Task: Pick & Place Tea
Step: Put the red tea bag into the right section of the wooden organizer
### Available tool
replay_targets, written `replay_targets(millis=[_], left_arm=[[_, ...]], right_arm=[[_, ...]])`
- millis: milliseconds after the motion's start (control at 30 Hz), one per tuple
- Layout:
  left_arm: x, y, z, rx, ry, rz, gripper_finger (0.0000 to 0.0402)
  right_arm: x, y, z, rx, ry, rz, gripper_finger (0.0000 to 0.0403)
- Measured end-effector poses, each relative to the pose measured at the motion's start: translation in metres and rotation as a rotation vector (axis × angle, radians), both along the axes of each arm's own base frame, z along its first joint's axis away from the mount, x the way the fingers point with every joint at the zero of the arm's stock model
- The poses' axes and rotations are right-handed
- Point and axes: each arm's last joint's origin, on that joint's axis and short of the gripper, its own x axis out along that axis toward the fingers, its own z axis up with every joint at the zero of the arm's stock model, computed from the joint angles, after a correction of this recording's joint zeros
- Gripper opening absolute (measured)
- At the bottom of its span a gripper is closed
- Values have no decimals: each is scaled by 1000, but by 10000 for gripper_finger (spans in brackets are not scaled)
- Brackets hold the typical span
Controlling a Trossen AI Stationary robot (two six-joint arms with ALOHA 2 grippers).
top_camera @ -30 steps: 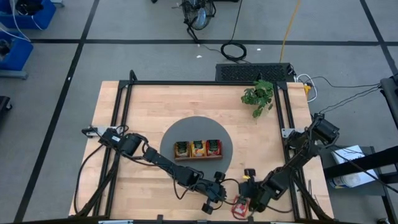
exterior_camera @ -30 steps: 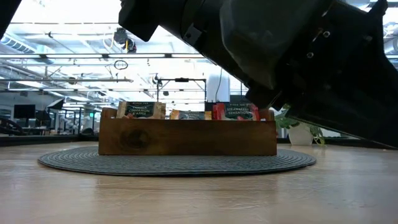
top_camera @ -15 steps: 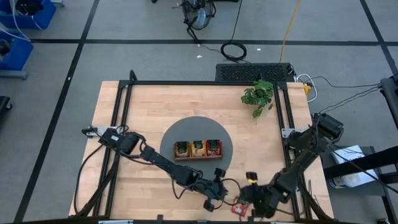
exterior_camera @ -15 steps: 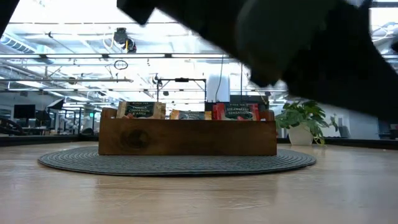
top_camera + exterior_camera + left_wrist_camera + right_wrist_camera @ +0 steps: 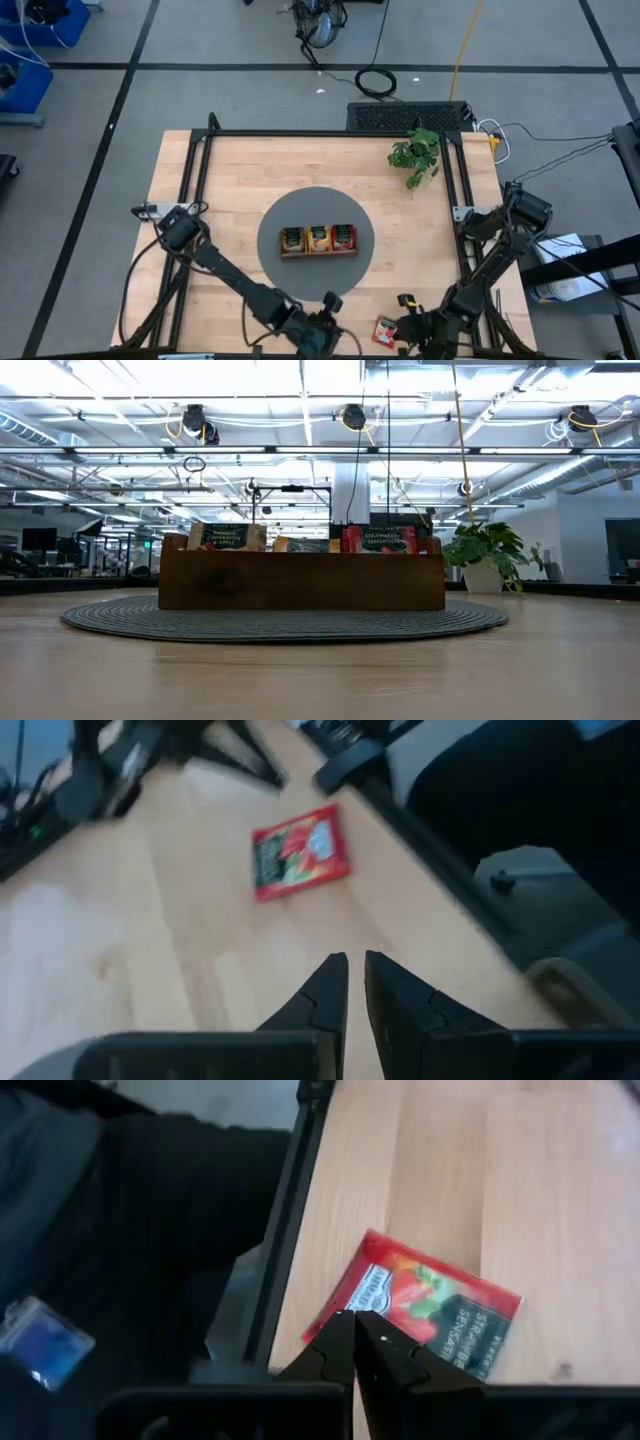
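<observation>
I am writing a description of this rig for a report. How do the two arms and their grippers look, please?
Both arms are dark, nearly black, built of slim links with rounded joint housings. Thin black cables run loosely along the left arm and the right arm. The left gripper and the right gripper each end in two dark, angular fingers that taper to narrow tips. A small yellow marking shows on the right gripper.
</observation>
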Motion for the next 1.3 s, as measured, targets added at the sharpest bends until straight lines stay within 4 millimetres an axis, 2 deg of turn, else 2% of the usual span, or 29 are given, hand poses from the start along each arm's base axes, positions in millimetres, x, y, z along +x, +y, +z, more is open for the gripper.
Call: replay_targets(millis=[133,400,667,967,1300], left_arm=[[-1,-3,2,-11,-13,-6,47],[5,8,1,-36,9,44,47],[15,17,1,-120,9,41,47],[31,22,-19,-155,-25,31,47],[33,26,-25,-242,49,28,47]], right_arm=[[11,-2,-10,8,4,-26,0],[18,-7,-28,57,181,13,0],[19,-23,-35,-63,260,-71,0],[39,-41,-35,-125,203,-145,0],[57,-54,-34,-111,130,-255,0]])
